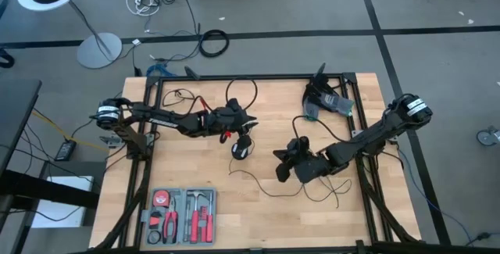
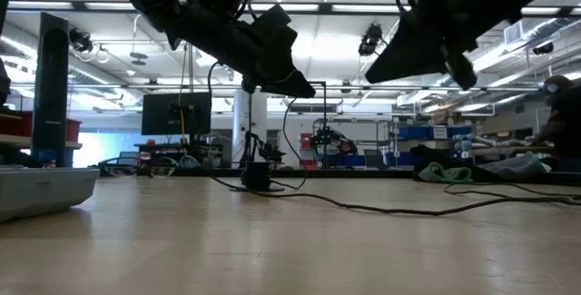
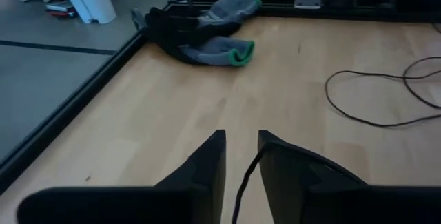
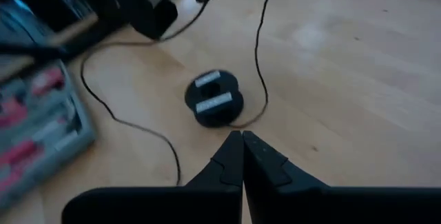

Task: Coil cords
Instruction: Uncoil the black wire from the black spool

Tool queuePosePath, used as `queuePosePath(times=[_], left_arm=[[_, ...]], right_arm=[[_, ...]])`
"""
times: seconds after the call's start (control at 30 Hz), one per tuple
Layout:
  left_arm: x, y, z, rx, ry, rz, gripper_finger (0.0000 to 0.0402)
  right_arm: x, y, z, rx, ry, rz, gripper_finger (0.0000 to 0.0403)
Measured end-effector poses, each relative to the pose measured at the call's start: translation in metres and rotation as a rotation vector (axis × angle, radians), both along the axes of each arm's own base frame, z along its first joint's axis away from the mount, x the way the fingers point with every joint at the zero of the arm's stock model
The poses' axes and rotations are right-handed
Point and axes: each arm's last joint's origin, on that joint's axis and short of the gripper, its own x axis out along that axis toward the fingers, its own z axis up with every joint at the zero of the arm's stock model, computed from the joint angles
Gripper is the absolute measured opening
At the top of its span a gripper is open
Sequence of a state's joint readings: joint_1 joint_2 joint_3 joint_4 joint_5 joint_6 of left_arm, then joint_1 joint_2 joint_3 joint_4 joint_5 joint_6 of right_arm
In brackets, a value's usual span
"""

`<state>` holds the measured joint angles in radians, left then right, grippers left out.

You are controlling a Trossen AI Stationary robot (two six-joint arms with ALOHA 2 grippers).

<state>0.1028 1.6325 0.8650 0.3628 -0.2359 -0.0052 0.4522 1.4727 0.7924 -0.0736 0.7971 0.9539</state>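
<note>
The left gripper [image 3: 241, 156] has its fingers slightly parted with the thin black cord [image 3: 242, 182] running up between them, though whether they pinch it is hard to tell. Its puck [image 1: 241, 149] lies on the bench [image 1: 195, 168] just below them, the clenched, empty right gripper [image 4: 241, 141] pointing at it from nearby.

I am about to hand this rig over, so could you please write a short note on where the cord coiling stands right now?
Left hand: raised over mid-table, fingers slightly apart with the thin black cord running between them.
Right hand: shut, empty, near the puck.
Cord: spread loose over the wooden table, its puck end lying flat near the middle.
Done: no finished coil visible.
Left: gather the whole cord into loops.
</note>
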Motion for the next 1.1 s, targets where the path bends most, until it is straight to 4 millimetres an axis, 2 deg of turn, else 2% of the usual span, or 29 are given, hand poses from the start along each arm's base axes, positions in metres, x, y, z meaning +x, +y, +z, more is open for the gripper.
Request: queuePosePath(times=[0.17,0.37,0.53,0.73,1.1], left_arm=[[0.001,0.000,0.001,0.058,0.006,-0.024,0.0104],[0.003,-0.005,0.007,0.148,-0.032,-0.077,0.0106],[0.005,-0.007,0.011,0.203,-0.056,-0.094,0.0106],[0.006,-0.006,0.016,0.253,-0.092,-0.099,0.0106],[0.008,-0.006,0.026,0.297,-0.182,-0.075,0.0106]], right_arm=[[0.002,-0.016,-0.012,0.052,-0.192,-0.037,0.0017],[0.005,-0.042,-0.017,0.098,-0.316,0.005,0.0055],[0.012,-0.060,-0.009,0.116,-0.381,0.018,0.0094],[0.020,-0.073,0.001,0.103,-0.413,0.050,0.0128],[0.026,-0.085,0.016,0.043,-0.500,0.171,0.0137]])
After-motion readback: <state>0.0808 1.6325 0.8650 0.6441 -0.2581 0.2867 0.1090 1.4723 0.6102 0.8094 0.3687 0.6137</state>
